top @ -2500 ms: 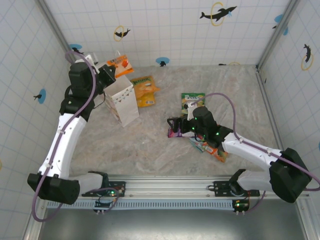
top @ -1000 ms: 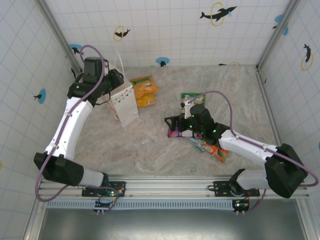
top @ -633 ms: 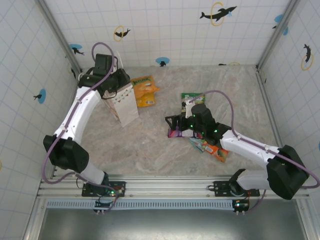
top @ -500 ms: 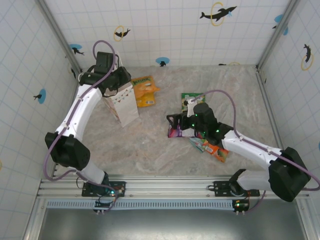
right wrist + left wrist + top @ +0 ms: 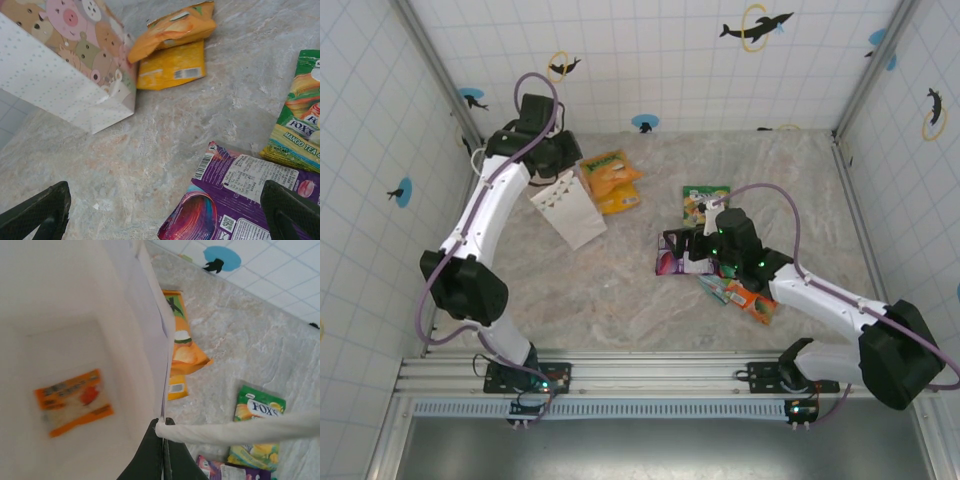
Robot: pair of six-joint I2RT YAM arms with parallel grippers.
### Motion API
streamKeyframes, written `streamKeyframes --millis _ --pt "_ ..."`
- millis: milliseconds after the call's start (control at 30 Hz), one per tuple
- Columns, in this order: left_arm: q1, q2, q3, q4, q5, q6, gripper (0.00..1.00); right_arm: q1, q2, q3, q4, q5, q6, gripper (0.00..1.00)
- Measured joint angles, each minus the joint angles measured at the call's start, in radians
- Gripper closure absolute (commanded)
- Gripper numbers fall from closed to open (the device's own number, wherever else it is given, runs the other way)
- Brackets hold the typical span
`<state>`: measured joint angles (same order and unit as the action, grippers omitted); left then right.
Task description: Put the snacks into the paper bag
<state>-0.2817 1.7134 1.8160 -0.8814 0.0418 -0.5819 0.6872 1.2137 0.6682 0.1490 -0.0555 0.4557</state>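
Paper bag [image 5: 570, 210] sits at the table's 10 o'clock, standing on its base, mouth up; one orange packet [image 5: 74, 401] lies flat on its floor. Left gripper [image 5: 162, 442] pinched tight on the bag's rim where the loop handle [image 5: 240, 430] roots; left arm arcs high along the left wall, wrist folded over the mouth. Orange-yellow packets [image 5: 612, 180] just beside the bag at 3 o'clock. Right arm low, reaching toward 10; right gripper [image 5: 688, 252] spread wide above purple packet [image 5: 235, 200].

Matt paper bag [image 5: 570, 207], glossy snack packets [image 5: 230, 195]
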Motion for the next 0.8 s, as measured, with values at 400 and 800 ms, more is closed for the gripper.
streamKeyframes --millis 400,800 --pt "0.000 -0.094 -0.005 -0.253 -0.074 0.134 1.00 0.034 -0.003 0.000 0.000 -0.003 0.011 0.00" --pt "-0.004 -0.256 -0.210 -0.266 -0.023 0.181 0.72 0.099 0.034 0.000 0.009 0.005 0.019 0.00"
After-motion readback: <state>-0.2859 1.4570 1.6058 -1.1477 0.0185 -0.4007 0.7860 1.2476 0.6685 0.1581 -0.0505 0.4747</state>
